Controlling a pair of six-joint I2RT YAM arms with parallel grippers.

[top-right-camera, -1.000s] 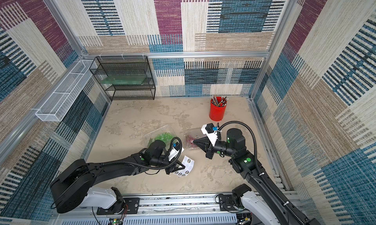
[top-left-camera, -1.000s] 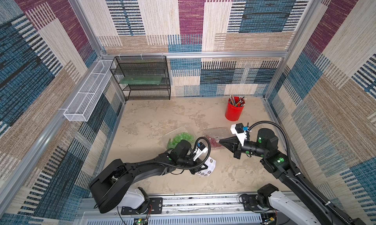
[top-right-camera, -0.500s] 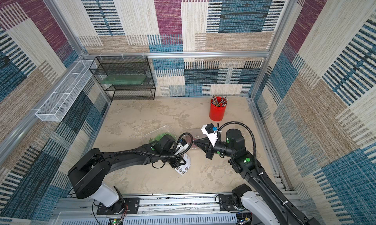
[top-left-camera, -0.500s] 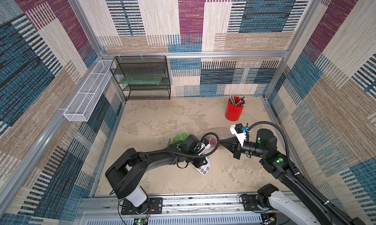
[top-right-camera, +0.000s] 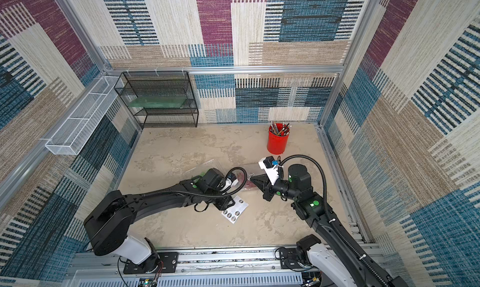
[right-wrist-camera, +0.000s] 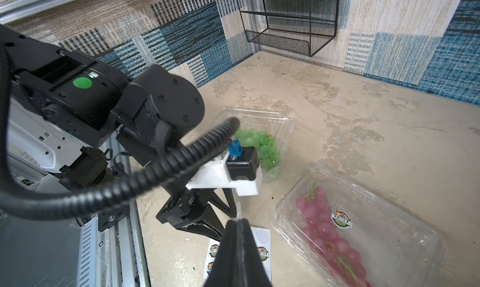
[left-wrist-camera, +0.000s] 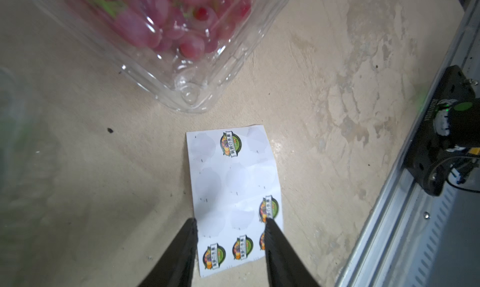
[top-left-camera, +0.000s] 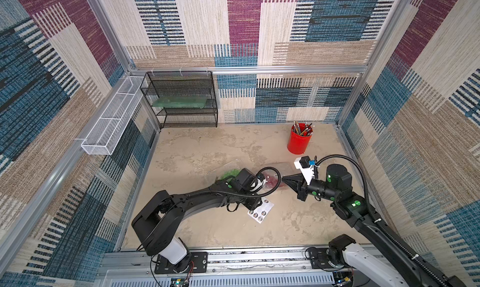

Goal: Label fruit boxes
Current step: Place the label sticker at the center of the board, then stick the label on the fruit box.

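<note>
The red grape box (right-wrist-camera: 363,241), mid-table, already wears a sticker (right-wrist-camera: 341,219). The green grape box (right-wrist-camera: 259,140) to its left shows none. Left fingers (left-wrist-camera: 181,246) are spread astride the near sticker sheet (left-wrist-camera: 233,189), having just let it go. Right fingers (right-wrist-camera: 228,252) are pressed together beside the red grape box.

Between your left gripper's (left-wrist-camera: 230,223) parted tips lies the sticker sheet (left-wrist-camera: 233,189). Each round sticker (left-wrist-camera: 231,145) on it bears a white banner of East Asian characters, seemingly 新鮮の水果, though not sharp enough to be sure. The same label (right-wrist-camera: 341,219) sits on the red grape box (right-wrist-camera: 389,220) just beside your right gripper (right-wrist-camera: 237,222), and the white lettering on the black arm base (left-wrist-camera: 441,132) is unreadable.
</note>
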